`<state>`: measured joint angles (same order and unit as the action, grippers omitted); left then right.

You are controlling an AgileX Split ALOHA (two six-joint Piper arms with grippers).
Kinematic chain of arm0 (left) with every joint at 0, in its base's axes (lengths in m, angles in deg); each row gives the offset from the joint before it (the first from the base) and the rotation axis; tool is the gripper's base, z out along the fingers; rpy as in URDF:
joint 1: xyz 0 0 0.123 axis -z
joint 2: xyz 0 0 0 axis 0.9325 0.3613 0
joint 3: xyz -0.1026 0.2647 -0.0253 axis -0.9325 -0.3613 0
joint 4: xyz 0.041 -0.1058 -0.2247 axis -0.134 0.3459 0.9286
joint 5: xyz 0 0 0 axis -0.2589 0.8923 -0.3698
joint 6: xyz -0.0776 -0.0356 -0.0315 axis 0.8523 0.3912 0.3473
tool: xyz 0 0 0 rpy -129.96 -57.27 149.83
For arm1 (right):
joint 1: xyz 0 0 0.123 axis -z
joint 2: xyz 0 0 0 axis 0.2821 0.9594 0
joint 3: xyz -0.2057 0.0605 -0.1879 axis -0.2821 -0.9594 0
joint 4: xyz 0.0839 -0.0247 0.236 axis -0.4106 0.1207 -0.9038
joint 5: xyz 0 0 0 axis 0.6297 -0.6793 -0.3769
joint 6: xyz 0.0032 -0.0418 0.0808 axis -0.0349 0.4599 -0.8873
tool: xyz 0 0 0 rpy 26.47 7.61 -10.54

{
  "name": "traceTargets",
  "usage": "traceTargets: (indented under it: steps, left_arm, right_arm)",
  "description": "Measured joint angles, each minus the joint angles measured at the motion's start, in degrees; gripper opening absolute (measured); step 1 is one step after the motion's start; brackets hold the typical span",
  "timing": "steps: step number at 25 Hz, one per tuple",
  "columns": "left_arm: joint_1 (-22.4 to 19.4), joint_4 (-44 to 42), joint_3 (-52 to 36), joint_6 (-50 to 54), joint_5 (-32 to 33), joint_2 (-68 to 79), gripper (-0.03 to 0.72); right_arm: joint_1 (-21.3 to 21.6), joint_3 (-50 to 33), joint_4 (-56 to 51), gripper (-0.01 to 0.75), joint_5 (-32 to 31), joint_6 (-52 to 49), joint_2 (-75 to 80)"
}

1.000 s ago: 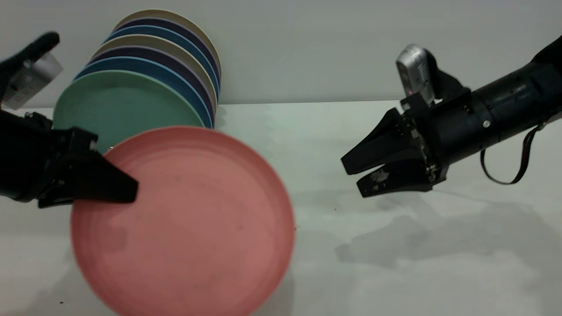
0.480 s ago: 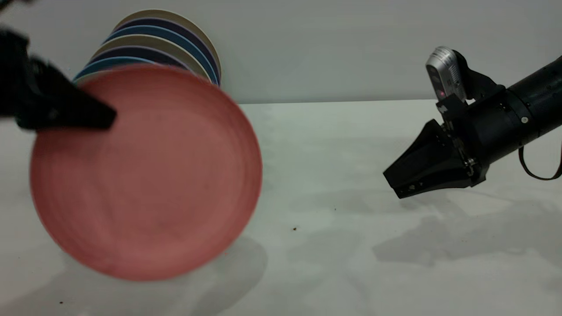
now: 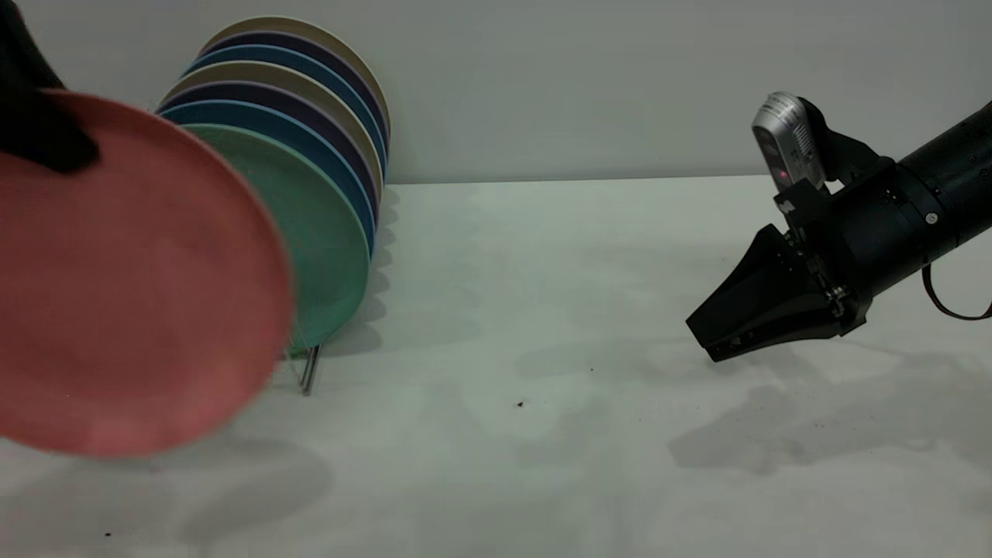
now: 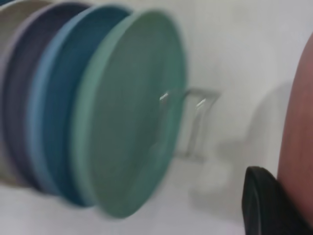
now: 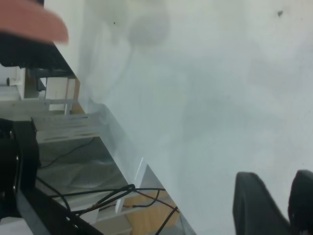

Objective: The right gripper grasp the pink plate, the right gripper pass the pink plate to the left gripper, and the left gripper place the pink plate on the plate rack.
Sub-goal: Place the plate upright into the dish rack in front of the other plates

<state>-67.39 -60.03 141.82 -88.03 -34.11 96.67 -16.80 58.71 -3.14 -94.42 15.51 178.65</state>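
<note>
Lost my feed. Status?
Left tool shut on pink plate, short of plate rack. Right tool shut, empty, clear. Mint-green plate fills front slot.

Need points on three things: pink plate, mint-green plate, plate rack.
pink plate [image 3: 132, 294]: exterior view, on its flat face.
mint-green plate [image 3: 329, 232]: exterior view, on the visible strip of its face.
plate rack [image 4: 198, 125]: left wrist view, on the bare wire loop beside the green plate.

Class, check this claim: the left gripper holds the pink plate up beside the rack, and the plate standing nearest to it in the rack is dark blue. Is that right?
Not quite. The left gripper does hold the pink plate beside the plate rack, but the nearest racked plate is the mint-green plate, not a dark blue one; the blue plates stand behind it. The exterior view shows this.
</note>
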Motion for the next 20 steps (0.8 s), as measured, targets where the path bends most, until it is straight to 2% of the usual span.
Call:
traceTargets:
  steps: [3, 6, 10, 14, 20]
  left_arm:
    - [0.0, -1.2, 1.5, -5.1, -3.0, 0.0, 0.079]
    - [0.0, -1.0, 1.9, -15.2, -4.6, 0.0, 0.079]
    - [0.0, 6.3, 1.9, -26.4, -6.6, 0.0, 0.079]
    - [0.0, 13.6, 1.9, -29.4, -11.1, 0.3, 0.079]
    - [0.0, 14.4, 1.9, -29.4, -12.5, 2.2, 0.079]
  right_arm:
    - [0.0, 0.0, 0.2, 0.195, 0.3, 0.0, 0.0]
    - [0.0, 0.0, 0.7, 0.195, 1.1, 0.0, 0.0]
    - [0.0, 0.0, 1.0, 0.197, 1.7, 0.0, 0.0]
    - [0.0, 0.0, 1.0, 0.200, 2.0, 0.0, 0.0]
    - [0.0, 0.0, 1.0, 0.208, 2.9, 0.0, 0.0]
